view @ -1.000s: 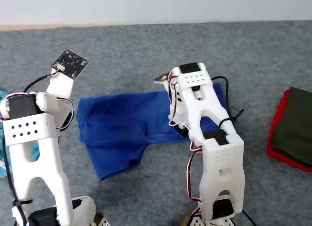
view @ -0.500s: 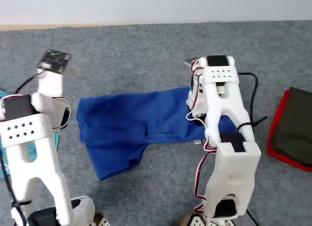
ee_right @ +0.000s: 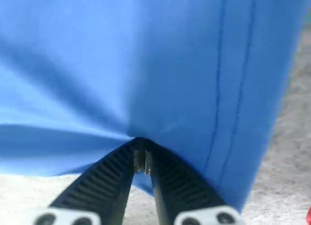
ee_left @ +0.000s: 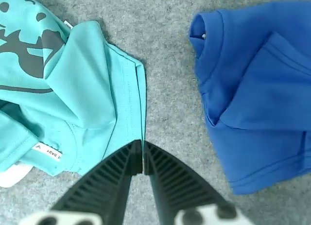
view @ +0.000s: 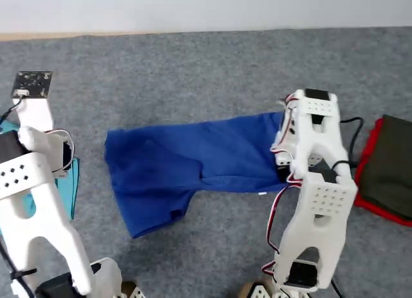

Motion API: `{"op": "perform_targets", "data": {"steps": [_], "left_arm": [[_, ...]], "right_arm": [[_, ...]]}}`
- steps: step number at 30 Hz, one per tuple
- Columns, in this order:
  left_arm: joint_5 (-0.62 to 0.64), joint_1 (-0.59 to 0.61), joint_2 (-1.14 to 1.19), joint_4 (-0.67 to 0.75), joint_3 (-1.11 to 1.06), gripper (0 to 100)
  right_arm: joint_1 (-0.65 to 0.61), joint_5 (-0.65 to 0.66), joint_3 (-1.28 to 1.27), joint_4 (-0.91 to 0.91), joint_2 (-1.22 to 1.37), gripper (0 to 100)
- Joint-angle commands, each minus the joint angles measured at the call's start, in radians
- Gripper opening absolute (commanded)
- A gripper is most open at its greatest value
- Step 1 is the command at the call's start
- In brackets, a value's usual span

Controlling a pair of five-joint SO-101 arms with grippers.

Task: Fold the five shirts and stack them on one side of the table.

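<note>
Mid-fold at the table: your right gripper (ee_right: 140,163) has its jaws shut and pressed on the blue shirt (view: 187,166), smoothing it, with no cloth between the tips. It presses on the end of the garment nearest the pile at the right edge. The shirt itself lies stretched across the middle of the grey table (view: 193,66), doubled lengthwise by the look of it. One sleeve juts out toward the arm bases at the far end from that gripper.

Your left gripper (ee_left: 142,159) hangs with its jaws pressed together and nothing between them. It sits over bare table just beside the hem of the teal shirt (ee_left: 63,98), well apart from the blue one's collar.

At the right edge a dark shirt (view: 389,163) rests on a red shirt (view: 364,176), apparently the finished stack.

The step in hand looks like the smoothing of the blue shirt, which would put the task roughly midway (the teal one lies crumpled and untouched). The next move calls for you to go on smoothing the cloth, keeping it flat on the table. The stray sleeve will probably need tucking first, or the fold will come out lopsided. Your left arm could pin the collar end, but it would have to cross over from the teal shirt.
</note>
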State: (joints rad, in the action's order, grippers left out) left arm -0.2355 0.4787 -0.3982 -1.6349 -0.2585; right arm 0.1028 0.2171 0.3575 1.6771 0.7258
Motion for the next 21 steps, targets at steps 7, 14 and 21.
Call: {"op": "perform_targets", "data": {"steps": [7,14,21], "left_arm": [[0.006,0.005,-0.035,-0.005,0.033,1],[0.006,0.005,-0.035,-0.005,0.033,1],[0.006,0.005,-0.035,-0.005,0.033,1]], "right_arm": [[-0.028,0.037,0.172,-0.085,0.015,1.1],[-0.113,0.038,0.253,-0.093,0.065,1.0],[-0.127,0.038,0.377,0.033,0.015,1.0]]}}
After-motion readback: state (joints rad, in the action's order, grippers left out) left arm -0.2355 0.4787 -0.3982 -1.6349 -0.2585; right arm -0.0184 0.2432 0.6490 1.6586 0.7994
